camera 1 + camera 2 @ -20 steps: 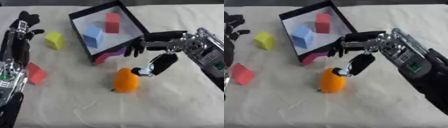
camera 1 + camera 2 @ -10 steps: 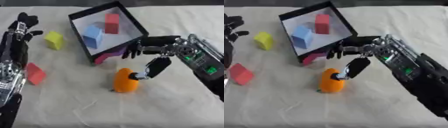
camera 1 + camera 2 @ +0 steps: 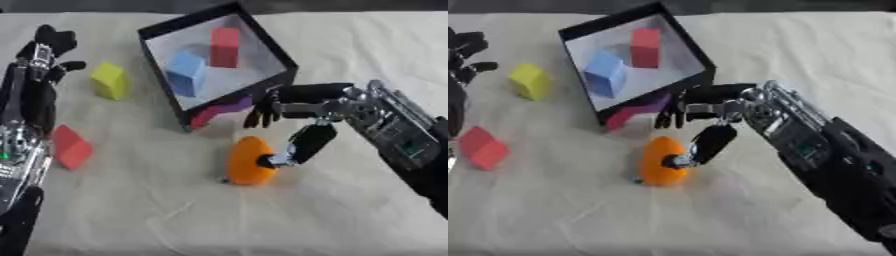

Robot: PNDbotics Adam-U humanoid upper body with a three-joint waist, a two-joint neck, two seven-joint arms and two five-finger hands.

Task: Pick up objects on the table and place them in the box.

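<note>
1. Box (image 3: 278, 52): black walls, blue and red blocks inside.
2. Right hand (image 3: 302, 102): fingers spread and hanging, thumb tip touching the orange object (image 3: 248, 161), nothing pinched.
3. Orange object on cloth, just before the box.

Our right hand (image 3: 302, 102) has the black box (image 3: 267, 50) wall just beyond its fingertips, the orange egg-shaped object (image 3: 248, 161) against its thumb, and a purple-pink pattern (image 3: 219, 110), seemingly printed on the box's outer wall, alongside. Bare cloth (image 3: 332, 210) lies open behind.
</note>
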